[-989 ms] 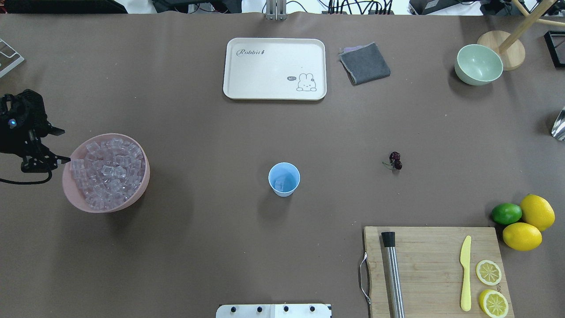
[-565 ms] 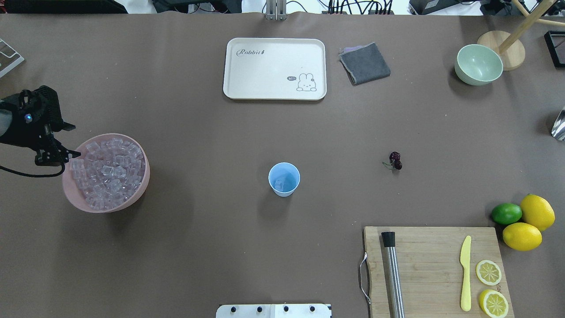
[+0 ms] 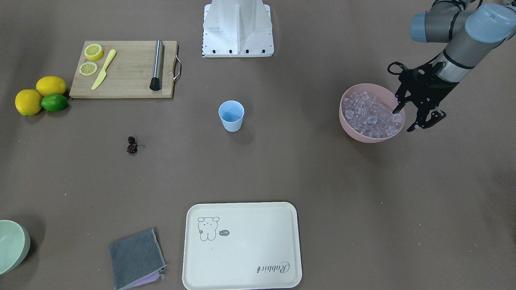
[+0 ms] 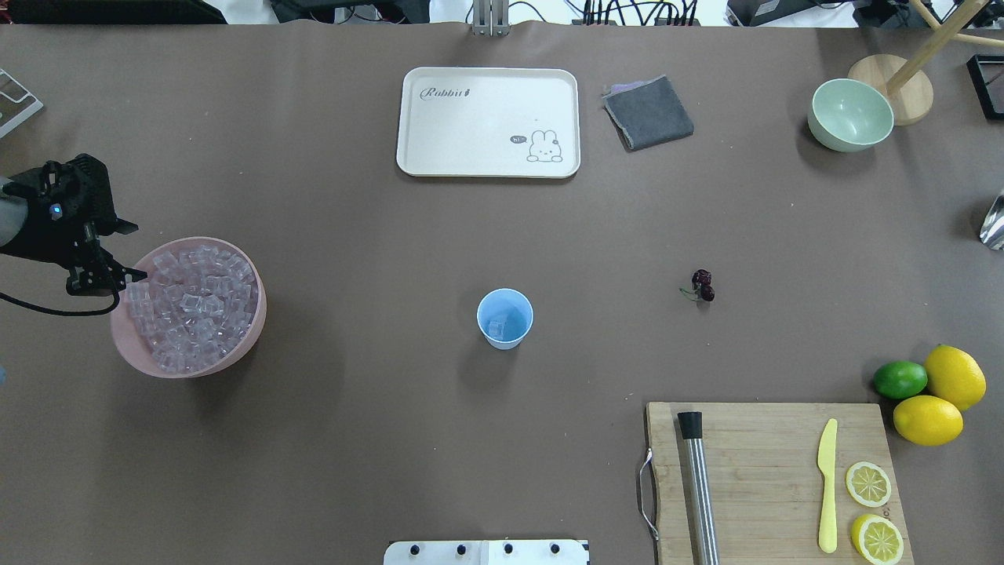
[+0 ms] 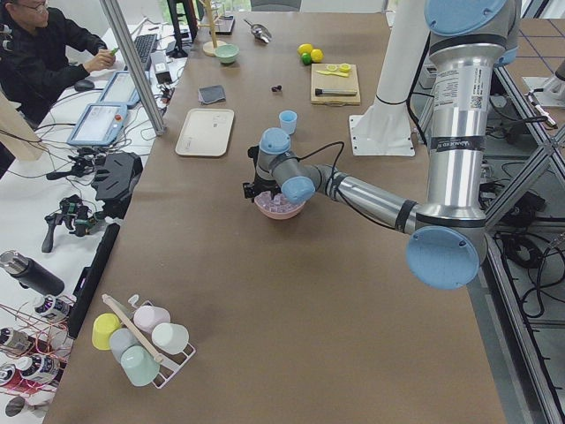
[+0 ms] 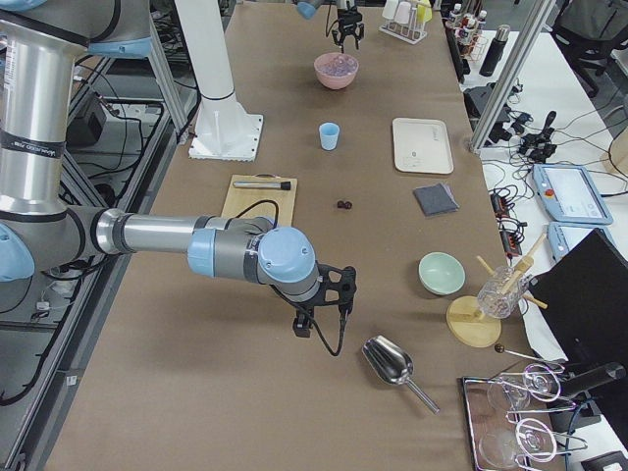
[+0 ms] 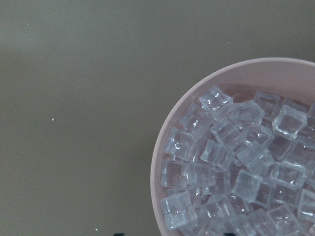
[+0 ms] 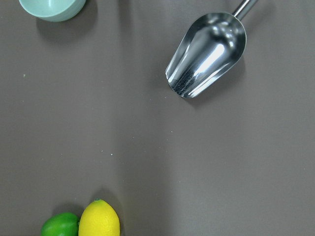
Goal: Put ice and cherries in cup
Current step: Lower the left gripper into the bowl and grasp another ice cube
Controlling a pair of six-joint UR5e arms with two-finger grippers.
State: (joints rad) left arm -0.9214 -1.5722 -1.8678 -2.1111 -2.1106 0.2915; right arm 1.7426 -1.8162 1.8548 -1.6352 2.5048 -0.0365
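The brown worktop (image 4: 353,439) is my widest reference. On the robot's left side of it sits the pink bowl (image 3: 363,135), heaped with ice (image 4: 192,306). The left gripper (image 4: 135,251) hangs over the bowl's outer rim with its fingers spread and nothing between them. The right gripper (image 6: 322,329) is parked far off near a metal scoop (image 8: 206,54), and its fingers stand wide open.

Mid-worktop stands the cup (image 3: 231,123), upright, with what looks like one cube (image 4: 496,327) at its bottom. The cherries (image 4: 702,286) lie well to its right, apart from everything.

I judge the cubes to be hard, light and slick, so I would pinch a top cube across two flat faces (never corner to corner). The cherries are likely to roll, so I would close low across the pair where the stems join.
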